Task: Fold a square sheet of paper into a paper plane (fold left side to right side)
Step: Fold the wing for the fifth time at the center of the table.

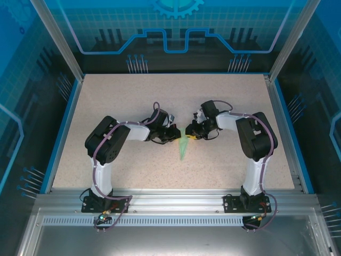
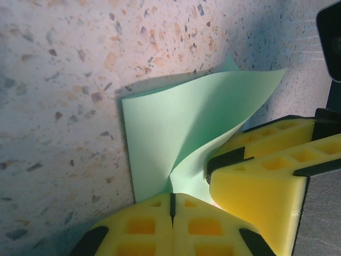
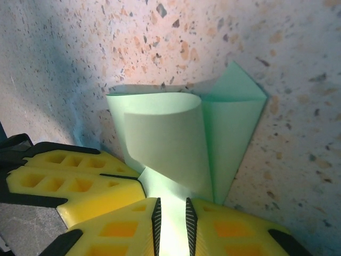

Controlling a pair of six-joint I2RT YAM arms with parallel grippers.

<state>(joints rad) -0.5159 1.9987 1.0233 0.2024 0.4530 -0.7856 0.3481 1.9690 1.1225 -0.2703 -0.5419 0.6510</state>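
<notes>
From above, a pale mint-green sheet of paper, thin and plain, lies at the centre of the frame on the speckled beige table. It is partly folded into a slim shape whose point faces the lower edge of the picture. The two black arms bend inward from left and right, and the left claw and right claw meet just above the sheet's upper end, almost touching each other.

In the left wrist view, the left claw sits at the bottom centre. Its yellow fingers are pressed together, and the paper's lower edge is pinched in the seam. One layer of the sheet curls up off the table toward the upper right. The right claw pushes in from the lower right, against the sheet.

In the right wrist view, the right claw at the bottom centre stands narrow, with green paper visible but not gripped in the slim gap between its jaws. A flap rolls over in a loose curve at the middle, and a flat pointed layer lies on the table to its right. The left claw comes in from the lower left, its tips touching the sheet.
</notes>
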